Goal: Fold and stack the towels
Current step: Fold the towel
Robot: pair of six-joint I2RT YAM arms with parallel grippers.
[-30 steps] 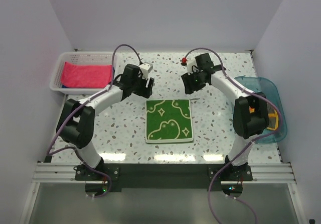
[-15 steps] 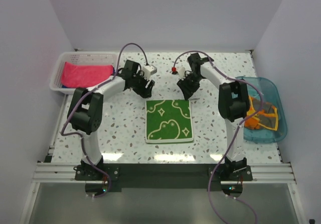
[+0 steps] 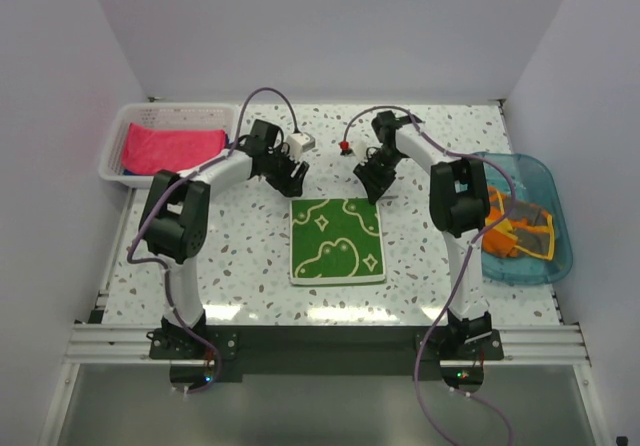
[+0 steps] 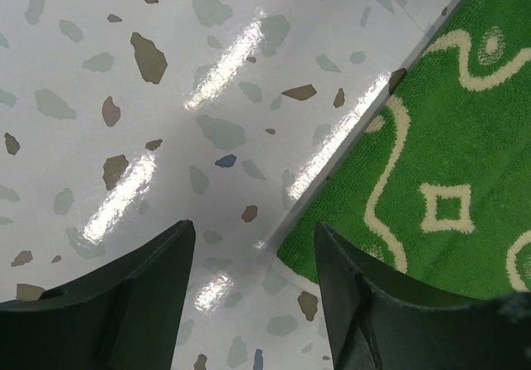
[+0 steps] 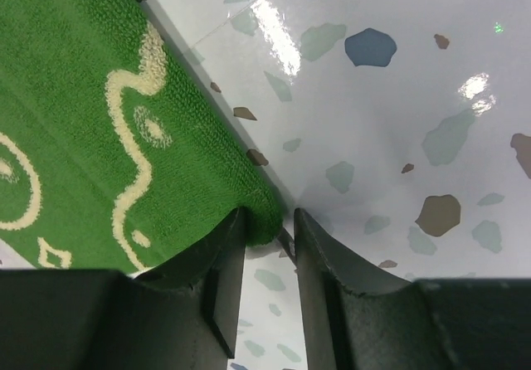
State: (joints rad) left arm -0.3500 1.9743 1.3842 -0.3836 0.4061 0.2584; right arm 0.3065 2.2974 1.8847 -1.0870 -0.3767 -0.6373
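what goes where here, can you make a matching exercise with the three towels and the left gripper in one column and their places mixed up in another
1. green towel
2. pink towel
3. orange-trimmed towel
4. left gripper

a. in the blue tub
b. at a far corner of the green towel, jaws apart
c. flat on the table
d. in the white basket

Pairs: 1-c, 2-d, 3-a, 4-b

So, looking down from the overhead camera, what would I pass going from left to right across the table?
White slotted plastic basket holding a pink cloth → green square towel with yellow pattern → clear blue plastic tub holding a grey-and-orange cloth.
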